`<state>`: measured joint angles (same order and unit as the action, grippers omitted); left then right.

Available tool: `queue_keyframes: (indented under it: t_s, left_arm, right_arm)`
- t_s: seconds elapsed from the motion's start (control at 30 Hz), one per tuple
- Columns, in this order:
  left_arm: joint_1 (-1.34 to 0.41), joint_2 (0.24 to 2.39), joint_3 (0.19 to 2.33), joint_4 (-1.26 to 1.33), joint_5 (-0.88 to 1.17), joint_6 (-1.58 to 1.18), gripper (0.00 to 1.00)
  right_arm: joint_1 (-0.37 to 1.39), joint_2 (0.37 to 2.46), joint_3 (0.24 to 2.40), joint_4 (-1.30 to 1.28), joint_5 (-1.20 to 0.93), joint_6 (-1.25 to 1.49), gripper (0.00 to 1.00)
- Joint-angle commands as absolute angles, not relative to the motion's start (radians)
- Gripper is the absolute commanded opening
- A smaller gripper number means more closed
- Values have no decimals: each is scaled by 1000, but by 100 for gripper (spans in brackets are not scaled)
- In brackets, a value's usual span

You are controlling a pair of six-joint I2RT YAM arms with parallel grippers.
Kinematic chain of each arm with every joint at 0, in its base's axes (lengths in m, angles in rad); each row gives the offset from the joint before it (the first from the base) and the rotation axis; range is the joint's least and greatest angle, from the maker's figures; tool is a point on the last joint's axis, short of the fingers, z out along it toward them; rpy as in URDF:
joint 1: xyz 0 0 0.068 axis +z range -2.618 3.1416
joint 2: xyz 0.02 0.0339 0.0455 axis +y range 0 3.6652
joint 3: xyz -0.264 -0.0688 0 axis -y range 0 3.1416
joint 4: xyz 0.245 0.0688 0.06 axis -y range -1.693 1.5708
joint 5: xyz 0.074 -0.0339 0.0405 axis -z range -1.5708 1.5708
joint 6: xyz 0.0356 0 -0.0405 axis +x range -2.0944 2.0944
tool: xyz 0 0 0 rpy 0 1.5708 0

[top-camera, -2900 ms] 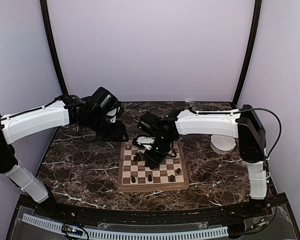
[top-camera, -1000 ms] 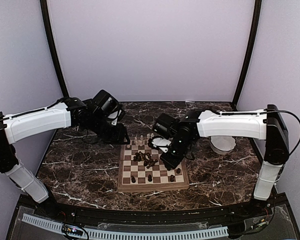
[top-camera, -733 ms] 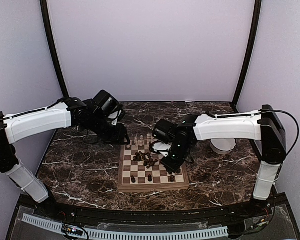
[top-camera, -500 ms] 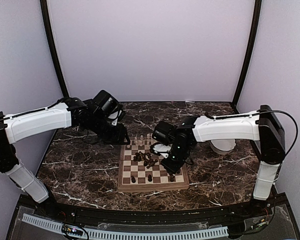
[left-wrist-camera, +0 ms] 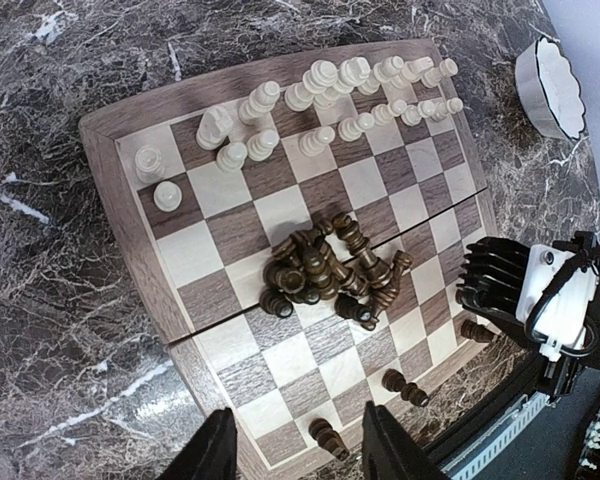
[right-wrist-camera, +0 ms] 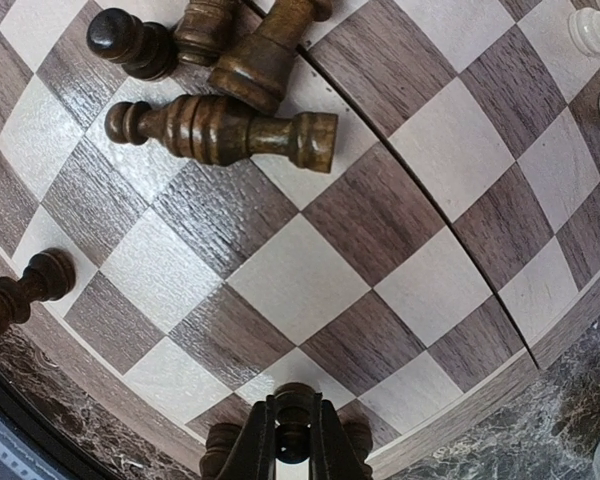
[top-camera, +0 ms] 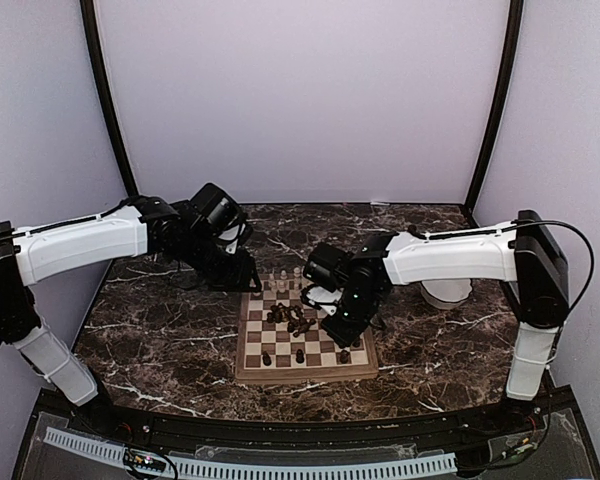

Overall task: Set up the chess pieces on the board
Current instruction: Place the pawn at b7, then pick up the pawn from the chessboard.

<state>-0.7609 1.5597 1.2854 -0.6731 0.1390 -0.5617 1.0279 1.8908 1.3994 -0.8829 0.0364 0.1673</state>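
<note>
Two uneven rows of cream pieces [left-wrist-camera: 350, 95] stand along the far side of the board [left-wrist-camera: 180, 112], the side away from the arm bases. Near the middle of the board a heap of dark pieces [left-wrist-camera: 325, 275] lies tumbled together, most of them on their sides and touching one another. A few more dark ones sit apart on the squares by the near edge; whether each stands or lies I cannot tell from the left wrist view. The right gripper [right-wrist-camera: 293, 445] hangs low over the near right part of the board. Its fingers [right-wrist-camera: 257, 450] are drawn narrow and pinched on the head of a single dark piece [right-wrist-camera: 293, 408], which shows between them above the squares beside the rim. Just ahead of it in the right wrist view, a long dark piece [right-wrist-camera: 220, 130] lies flat across a pale and a dark square at the edge of the heap. The left gripper [left-wrist-camera: 298, 415] hovers above the marble table [top-camera: 160, 330] just off the far left corner of the board. Its fingers [left-wrist-camera: 212, 450] are spread fairly wide with nothing between them, and its camera looks down across the whole board. A white scalloped bowl [left-wrist-camera: 552, 80] sits on the table to the right of the board, apart from it
</note>
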Motion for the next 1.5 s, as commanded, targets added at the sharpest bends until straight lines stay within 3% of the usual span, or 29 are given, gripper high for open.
queue_keyframes:
  t_s: [0.0, 0.2, 0.47, 0.9, 1.17, 1.47]
  left_arm:
    - [-753, 1559, 1292, -672, 149, -560, 45]
    - [-754, 1572, 1302, -673, 154, -554, 45]
    - [-753, 1581, 1313, -681, 149, -545, 45]
    - [-750, 1561, 1313, -713, 109, -535, 45]
    - [-730, 1521, 1294, -749, 85, -518, 45]
    - [-704, 1473, 1253, -749, 89, -499, 46]
  right_arm:
    - [1035, 1903, 1388, -868, 55, 186, 12]
    - [1034, 1904, 1404, -880, 63, 191, 21]
    - [1018, 1876, 1516, -939, 55, 185, 26]
    - [1008, 2009, 1734, -912, -47, 94, 19]
    - [1009, 2118, 1827, -913, -132, 101, 26]
    - [1018, 2208, 1923, -931, -138, 124, 26]
